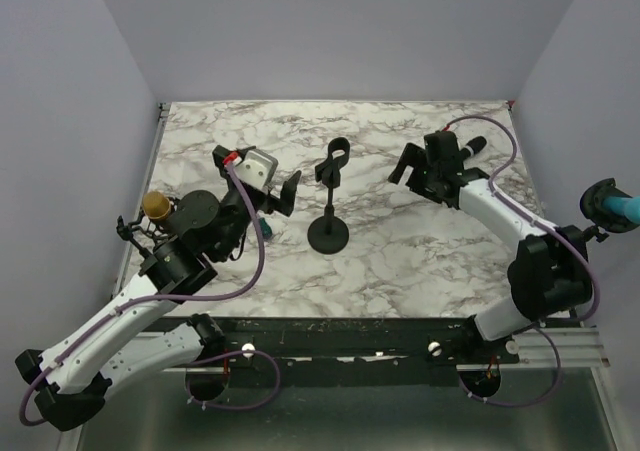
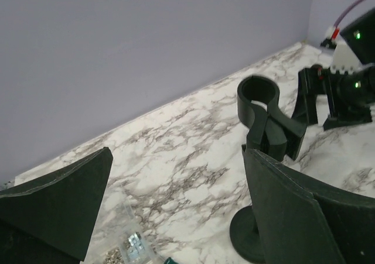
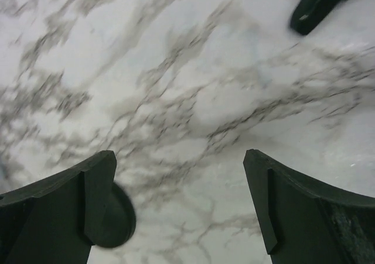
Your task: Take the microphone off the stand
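1. Top external view: the marble desk (image 1: pixel 400 271) takes up the middle of the scene.
2. The left arm (image 1: pixel 120 321) reaches in from the near-left corner toward the centre. The right arm (image 1: pixel 500 206) rises from the near-right corner, its wrist over the far right part of the desk.
3. The stand (image 1: pixel 330 203) is upright near the centre, its round base flat on the marble. In the left wrist view its clip (image 2: pixel 263 109) is an open ring holding nothing.
4. The left gripper (image 2: pixel 176 153) sits just left of the stand, jaws wide and holding nothing.
5. The right gripper (image 3: pixel 179 154) hangs right of the clip and apart from it, jaws wide over bare marble.
6. The microphone (image 1: pixel 471 148) appears as a slim dark shape on the desk just behind the right wrist, well apart from the stand. It is too small to make out further.
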### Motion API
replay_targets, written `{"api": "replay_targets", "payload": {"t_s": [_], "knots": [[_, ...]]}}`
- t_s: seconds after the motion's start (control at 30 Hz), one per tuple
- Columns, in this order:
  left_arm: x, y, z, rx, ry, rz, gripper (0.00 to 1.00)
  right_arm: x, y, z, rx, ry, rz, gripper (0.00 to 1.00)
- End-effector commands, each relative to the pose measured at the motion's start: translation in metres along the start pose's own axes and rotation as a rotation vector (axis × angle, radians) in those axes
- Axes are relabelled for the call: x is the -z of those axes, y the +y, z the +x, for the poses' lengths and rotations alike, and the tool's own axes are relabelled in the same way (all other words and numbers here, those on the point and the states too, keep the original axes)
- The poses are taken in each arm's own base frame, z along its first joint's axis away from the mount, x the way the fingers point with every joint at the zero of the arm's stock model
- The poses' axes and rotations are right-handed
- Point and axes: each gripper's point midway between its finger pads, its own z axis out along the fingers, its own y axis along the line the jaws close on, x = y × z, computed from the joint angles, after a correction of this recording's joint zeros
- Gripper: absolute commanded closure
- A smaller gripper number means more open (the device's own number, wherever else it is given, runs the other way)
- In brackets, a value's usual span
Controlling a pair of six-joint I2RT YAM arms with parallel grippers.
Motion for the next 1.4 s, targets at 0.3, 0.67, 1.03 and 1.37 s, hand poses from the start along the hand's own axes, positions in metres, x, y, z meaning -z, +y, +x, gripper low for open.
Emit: {"api": "replay_targets", "payload": {"t_s": [0.3,0.67,1.03,1.37], "knots": [[-0.001,0.019,-0.088,0.173,-0.154,-0.002,0.02,0.213,0.124,-0.012,0.014,0.028,-0.919,0.0],[-0.004,0.024,-0.032,0.104,-0.136,-0.037,0.02,0.263,0.18,0.007,-0.084,0.251,-1.191,0.0],[0.009,0.02,-0.037,-0.007,-0.192,-0.051,0.04,0.241,0.21,0.038,-0.149,0.389,-1.175,0.0],[0.011,0.019,-0.037,-0.023,-0.193,-0.052,0.04,0.228,0.224,0.051,-0.185,0.425,-1.153,0.1]]}}
